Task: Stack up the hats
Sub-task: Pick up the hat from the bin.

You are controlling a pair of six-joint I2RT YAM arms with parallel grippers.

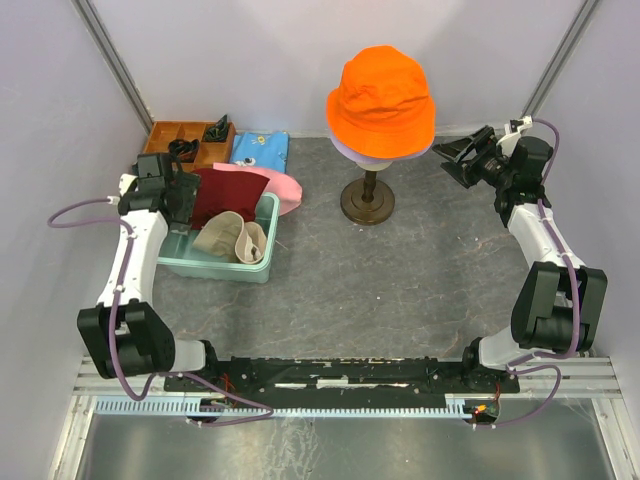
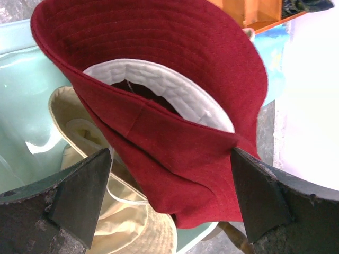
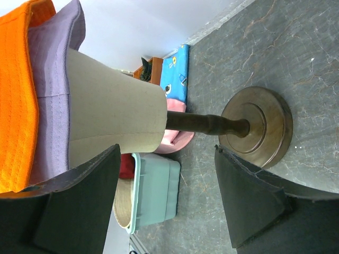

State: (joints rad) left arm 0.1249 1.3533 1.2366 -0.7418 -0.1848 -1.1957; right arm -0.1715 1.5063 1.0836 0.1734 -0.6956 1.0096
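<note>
Left fingers [image 2: 79, 196] spread around crumpled dark red hat [image 2: 175, 106], white lining showing, right fingers [image 3: 254, 196] spread

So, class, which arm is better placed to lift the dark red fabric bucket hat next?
Left: left gripper straddles the dark red fabric bucket hat; right gripper faces the wooden mannequin stand instead.

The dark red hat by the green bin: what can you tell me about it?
The dark red fabric bucket hat is soft, with ringed stitching on its brim and a white quilted lining inside. It lies crumpled and tipped, over the far edge of the pale green plastic bin, above a cream-beige fabric hat. The left end effector, open, flanks it.
</note>
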